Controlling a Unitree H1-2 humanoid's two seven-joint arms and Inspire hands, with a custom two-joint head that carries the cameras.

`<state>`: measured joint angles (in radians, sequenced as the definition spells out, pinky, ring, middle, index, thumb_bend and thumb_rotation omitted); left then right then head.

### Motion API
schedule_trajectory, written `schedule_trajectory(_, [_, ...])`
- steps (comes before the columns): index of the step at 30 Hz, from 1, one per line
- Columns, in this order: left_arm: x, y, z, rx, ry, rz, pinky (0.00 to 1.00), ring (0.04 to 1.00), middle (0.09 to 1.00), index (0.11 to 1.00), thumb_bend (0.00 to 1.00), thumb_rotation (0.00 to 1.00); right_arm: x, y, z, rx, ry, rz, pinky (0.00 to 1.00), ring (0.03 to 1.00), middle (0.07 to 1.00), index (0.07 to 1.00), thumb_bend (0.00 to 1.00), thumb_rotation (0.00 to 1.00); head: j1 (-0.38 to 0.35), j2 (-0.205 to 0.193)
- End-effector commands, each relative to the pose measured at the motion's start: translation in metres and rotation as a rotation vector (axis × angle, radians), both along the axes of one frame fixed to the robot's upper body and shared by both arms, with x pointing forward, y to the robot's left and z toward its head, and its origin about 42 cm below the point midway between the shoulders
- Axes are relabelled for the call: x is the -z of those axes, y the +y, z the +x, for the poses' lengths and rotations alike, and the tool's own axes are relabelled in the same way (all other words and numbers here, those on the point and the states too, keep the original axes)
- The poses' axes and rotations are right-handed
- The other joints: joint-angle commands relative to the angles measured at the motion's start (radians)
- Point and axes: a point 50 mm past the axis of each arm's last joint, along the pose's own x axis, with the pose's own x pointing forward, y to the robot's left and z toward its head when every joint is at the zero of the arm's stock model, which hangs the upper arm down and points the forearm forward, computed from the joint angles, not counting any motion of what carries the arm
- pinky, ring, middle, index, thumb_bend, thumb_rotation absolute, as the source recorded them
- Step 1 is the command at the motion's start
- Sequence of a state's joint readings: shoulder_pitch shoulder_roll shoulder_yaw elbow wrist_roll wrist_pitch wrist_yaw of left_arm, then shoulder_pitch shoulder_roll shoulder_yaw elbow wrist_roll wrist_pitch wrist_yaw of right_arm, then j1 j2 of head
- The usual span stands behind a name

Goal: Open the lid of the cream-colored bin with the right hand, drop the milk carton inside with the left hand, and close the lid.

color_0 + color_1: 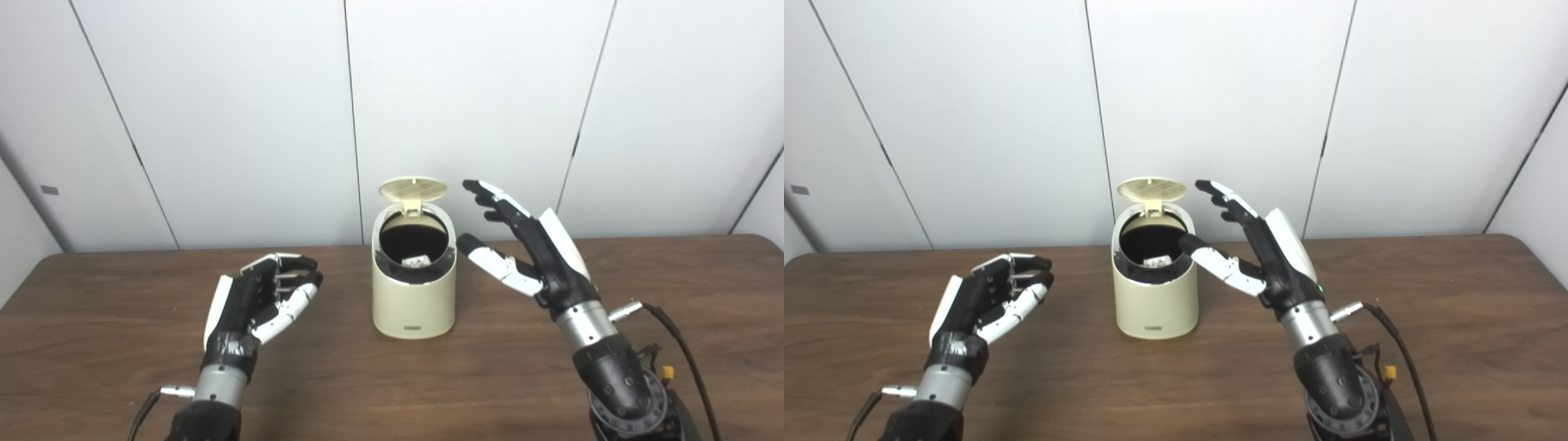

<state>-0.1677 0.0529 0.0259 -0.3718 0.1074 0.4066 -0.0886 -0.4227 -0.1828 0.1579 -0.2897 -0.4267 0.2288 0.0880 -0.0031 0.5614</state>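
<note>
- Cream bin [414, 300] at frame centre, lid [413, 189] up — milk carton [417, 261] inside.
- Left hand [260, 300], lower left: fingers curled, holding nothing.
- Right hand [528, 245], right of bin: fingers spread.

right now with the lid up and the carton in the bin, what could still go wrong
1. The lid stands upright on the back hinge; the right hand is beside it with fingers spread, so a sideways sweep might push the bin rather than fold the lid down.
2. The bin is light-looking and unheld; the left hand holds nothing and is apart from it, so it could tip or slide.
</note>
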Motion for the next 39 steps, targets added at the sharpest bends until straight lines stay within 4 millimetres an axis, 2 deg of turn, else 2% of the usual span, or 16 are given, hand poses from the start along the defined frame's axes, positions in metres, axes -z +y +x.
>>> schedule_trajectory(1, [0.0, 0.005, -0.004, 0.038, -0.037, 0.0, 0.81, 0.823, 0.854, 0.895, 0.48, 0.7, -0.024, 0.008, 0.008, -0.014, -0.083, -0.035, 0.84, 0.902, 0.919, 0.885, 0.51, 0.82, 0.0, 0.002])
schedule_trajectory(4, [0.018, 0.01, -0.014, 0.078, 0.031, 0.001, 0.95, 0.937, 0.953, 0.97, 0.53, 0.87, -0.037, 0.017, 0.019, -0.02, -0.114, -0.104, 0.84, 0.912, 0.932, 0.909, 0.5, 0.83, 0.0, 0.002])
schedule_trajectory(7, [0.03, 0.01, -0.023, 0.104, 0.075, -0.03, 0.99, 0.99, 0.994, 0.996, 0.55, 0.92, -0.049, 0.025, 0.027, -0.023, -0.136, -0.161, 0.85, 0.924, 0.937, 0.922, 0.51, 0.84, -0.001, 0.002])
schedule_trajectory(9, [0.035, 0.008, -0.028, 0.113, 0.088, -0.054, 1.0, 0.998, 0.999, 1.0, 0.55, 0.9, -0.054, 0.027, 0.031, -0.023, -0.141, -0.195, 0.85, 0.929, 0.938, 0.923, 0.52, 0.82, 0.0, 0.002])
schedule_trajectory(17, [0.046, -0.002, -0.035, 0.118, 0.102, -0.106, 1.0, 1.0, 1.0, 1.0, 0.59, 0.9, -0.071, 0.04, 0.041, 0.0, -0.172, -0.385, 0.91, 0.997, 0.965, 0.901, 0.57, 0.89, -0.003, 0.006])
schedule_trajectory(20, [0.047, -0.004, -0.035, 0.123, 0.108, -0.097, 1.0, 1.0, 1.0, 1.0, 0.61, 0.91, -0.074, 0.043, 0.045, -0.002, -0.164, -0.457, 0.92, 0.983, 0.93, 0.862, 0.59, 0.92, -0.002, 0.008])
schedule_trajectory(25, [0.045, -0.004, -0.036, 0.124, 0.106, -0.082, 1.0, 1.0, 1.0, 1.0, 0.63, 0.9, -0.073, 0.043, 0.04, -0.003, -0.158, -0.505, 0.87, 0.955, 0.9, 0.827, 0.59, 0.9, -0.007, 0.011])
schedule_trajectory(31, [0.044, -0.004, -0.035, 0.122, 0.091, -0.096, 1.0, 0.998, 1.0, 1.0, 0.61, 0.89, -0.069, 0.04, 0.035, 0.012, -0.156, -0.534, 0.85, 0.915, 0.82, 0.789, 0.58, 0.88, -0.008, 0.014])
schedule_trajectory(39, [0.042, -0.004, -0.035, 0.125, 0.083, -0.088, 0.99, 0.987, 0.997, 1.0, 0.63, 0.89, -0.067, 0.034, 0.031, 0.024, -0.137, -0.542, 0.86, 0.946, 0.859, 0.787, 0.59, 0.88, -0.009, 0.017])
